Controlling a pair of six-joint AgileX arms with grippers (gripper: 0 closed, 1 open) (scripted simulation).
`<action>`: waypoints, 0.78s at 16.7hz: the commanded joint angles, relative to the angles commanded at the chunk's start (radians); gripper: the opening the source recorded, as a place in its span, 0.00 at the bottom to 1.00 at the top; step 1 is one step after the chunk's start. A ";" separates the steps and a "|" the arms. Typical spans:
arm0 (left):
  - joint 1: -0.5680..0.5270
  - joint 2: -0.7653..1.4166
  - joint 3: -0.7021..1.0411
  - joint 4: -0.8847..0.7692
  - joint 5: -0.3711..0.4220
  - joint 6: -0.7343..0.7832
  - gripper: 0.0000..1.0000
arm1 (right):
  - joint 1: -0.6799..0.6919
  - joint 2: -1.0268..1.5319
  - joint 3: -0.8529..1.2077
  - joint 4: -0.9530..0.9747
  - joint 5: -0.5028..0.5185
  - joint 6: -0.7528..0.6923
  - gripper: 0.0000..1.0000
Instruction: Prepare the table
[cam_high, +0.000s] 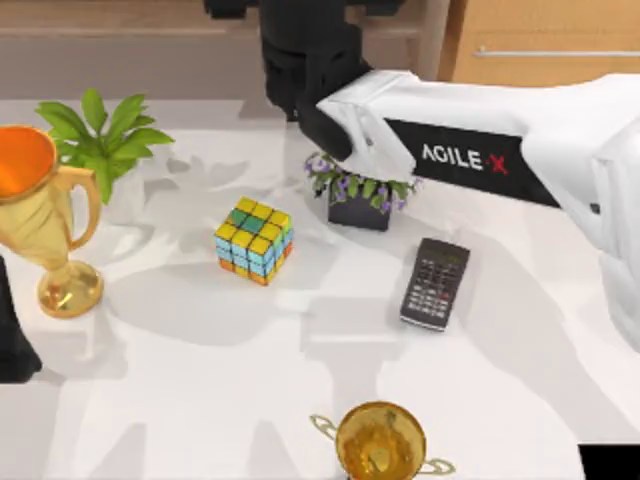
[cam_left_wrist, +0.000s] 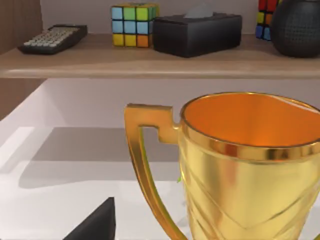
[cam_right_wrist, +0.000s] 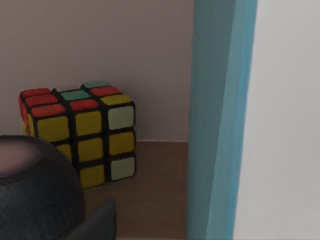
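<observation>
The white table (cam_high: 200, 380) carries a gold trophy (cam_high: 45, 215) at its left, a colourful cube (cam_high: 254, 240) in the middle, a dark calculator (cam_high: 435, 283) to the right, and a second gold trophy (cam_high: 380, 440) at the front edge. My left gripper (cam_high: 12, 345) sits low at the left edge beside the first trophy. Its wrist view has that gold trophy (cam_left_wrist: 245, 165) very close. My right arm (cam_high: 470, 140) reaches from the right across the table's back to the shelf, its gripper (cam_high: 300, 60) under the dark wrist.
A leafy green plant (cam_high: 105, 135) stands at the back left and a purple-flowered pot (cam_high: 358, 195) behind the calculator. The brown shelf (cam_left_wrist: 150, 62) holds a calculator (cam_left_wrist: 52, 39), a cube (cam_left_wrist: 131, 25), a black tissue box (cam_left_wrist: 197, 32) and a dark round speaker (cam_right_wrist: 35, 190) next to another cube (cam_right_wrist: 80, 130).
</observation>
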 joint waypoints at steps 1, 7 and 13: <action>0.000 0.000 0.000 0.000 0.000 0.000 1.00 | 0.000 0.000 0.000 0.000 0.000 0.000 0.85; 0.000 0.000 0.000 0.000 0.000 0.000 1.00 | 0.000 0.000 0.000 0.000 0.000 0.000 0.40; 0.000 0.000 0.000 0.000 0.000 0.000 1.00 | 0.000 0.000 0.000 0.000 0.000 0.000 0.00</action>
